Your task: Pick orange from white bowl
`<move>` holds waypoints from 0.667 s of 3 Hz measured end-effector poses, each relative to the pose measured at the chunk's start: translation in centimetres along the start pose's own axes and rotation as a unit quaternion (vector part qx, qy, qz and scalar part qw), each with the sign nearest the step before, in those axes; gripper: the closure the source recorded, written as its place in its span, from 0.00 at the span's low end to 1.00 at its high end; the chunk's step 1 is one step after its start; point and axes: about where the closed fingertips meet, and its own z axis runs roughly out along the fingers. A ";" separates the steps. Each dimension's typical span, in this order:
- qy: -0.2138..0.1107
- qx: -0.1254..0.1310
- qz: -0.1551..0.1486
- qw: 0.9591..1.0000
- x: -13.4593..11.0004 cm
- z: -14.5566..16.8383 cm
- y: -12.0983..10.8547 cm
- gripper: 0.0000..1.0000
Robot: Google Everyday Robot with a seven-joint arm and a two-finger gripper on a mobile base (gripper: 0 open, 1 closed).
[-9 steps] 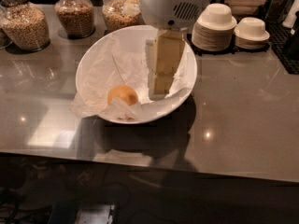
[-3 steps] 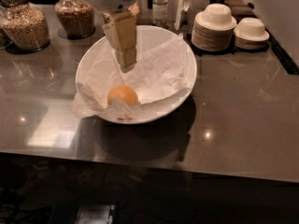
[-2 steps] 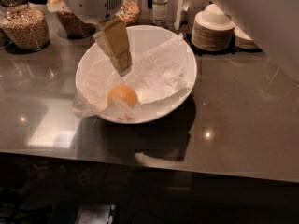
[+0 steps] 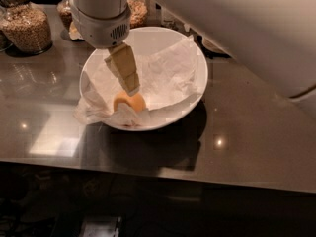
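You are seeing the gripper (image 4: 131,89) hovering just above the round orange (image 4: 129,103), lying in the white bowl (image 4: 148,32); you cannot tell the jaws' state.

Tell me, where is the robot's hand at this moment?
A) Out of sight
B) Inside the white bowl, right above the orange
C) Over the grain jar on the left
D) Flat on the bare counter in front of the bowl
B: the hand reaches down into the white bowl, its tip just over the orange, which lies on the crumpled paper; whether they touch cannot be told.
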 end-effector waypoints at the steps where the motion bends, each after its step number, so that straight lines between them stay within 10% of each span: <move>1: 0.010 -0.006 0.036 0.999 2.2 2.1 0.0 0.00; 2: 0.036 0.001 0.046 0.998 4.3 2.8 0.1 0.00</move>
